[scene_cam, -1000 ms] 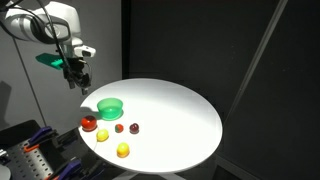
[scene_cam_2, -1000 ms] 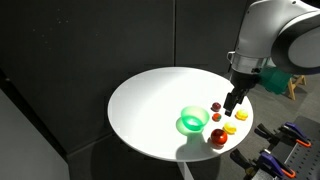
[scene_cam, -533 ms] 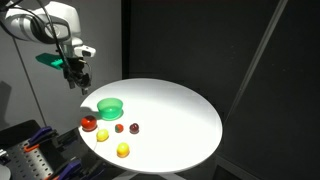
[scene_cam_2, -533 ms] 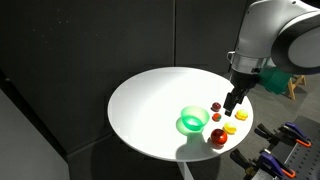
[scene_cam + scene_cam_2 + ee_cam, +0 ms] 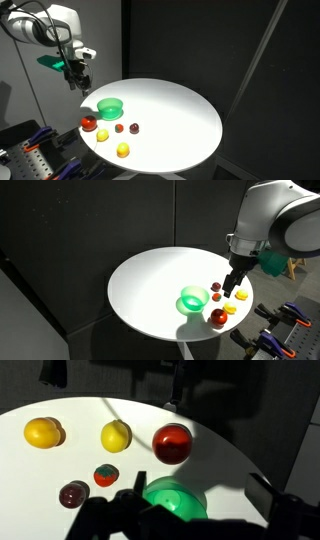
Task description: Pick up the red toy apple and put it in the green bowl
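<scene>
Your tool [image 5: 231, 287] hangs over the counter [image 5: 150, 280], jaws spread wide and holding nothing.
The red apple [image 5: 219, 317] sits on the counter close to its edge, near the green bowl [image 5: 192, 302] and below your tool, not touching it. In the wrist view it lies just beyond the bowl, roughly centred between the jaws.

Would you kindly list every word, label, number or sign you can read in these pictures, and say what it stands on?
None: no readable text shows on the red toy apple, the green bowl, the white table or the robot arm.
</scene>
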You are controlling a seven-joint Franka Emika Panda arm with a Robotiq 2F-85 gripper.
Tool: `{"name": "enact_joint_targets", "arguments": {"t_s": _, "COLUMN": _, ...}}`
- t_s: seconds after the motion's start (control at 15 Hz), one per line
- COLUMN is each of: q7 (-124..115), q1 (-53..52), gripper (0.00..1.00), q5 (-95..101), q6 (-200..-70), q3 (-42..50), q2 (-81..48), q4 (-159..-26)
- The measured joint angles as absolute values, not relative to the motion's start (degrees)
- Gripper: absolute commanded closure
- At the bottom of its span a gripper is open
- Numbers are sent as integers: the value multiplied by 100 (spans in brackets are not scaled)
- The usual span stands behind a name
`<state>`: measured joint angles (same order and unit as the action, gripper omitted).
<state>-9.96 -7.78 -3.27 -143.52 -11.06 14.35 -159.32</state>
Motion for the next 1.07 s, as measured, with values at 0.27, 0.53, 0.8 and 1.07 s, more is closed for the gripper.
{"name": "enact_joint_targets", "arguments": {"t_s": 0.27, "q7": -996, "q1": -778, "gripper": 0, "q5": -266, "q6": -14781, "q3": -1106, "q2": 1093, "q4": -15933}}
{"name": "enact_joint_targets", "arguments": {"t_s": 0.53, "q7": -1004, "q1": -775, "gripper": 0, "q5": -111, "q6": -15254, "q3": -1106, "q2": 684, "q4": -15933}}
{"name": "enact_joint_targets", "arguments": {"t_s": 0.8, "q7": -1070, "q1": -769, "gripper": 0, "q5": 107, "q6": -15708, "q3": -1092, "q2": 257, "q4": -15932}}
{"name": "enact_joint_targets", "arguments": {"t_s": 1.07, "q7": -1255, "q1": -762, "gripper": 0, "q5": 303, "q6": -16012, "q3": -997, "q2": -122, "q4": -15931}}
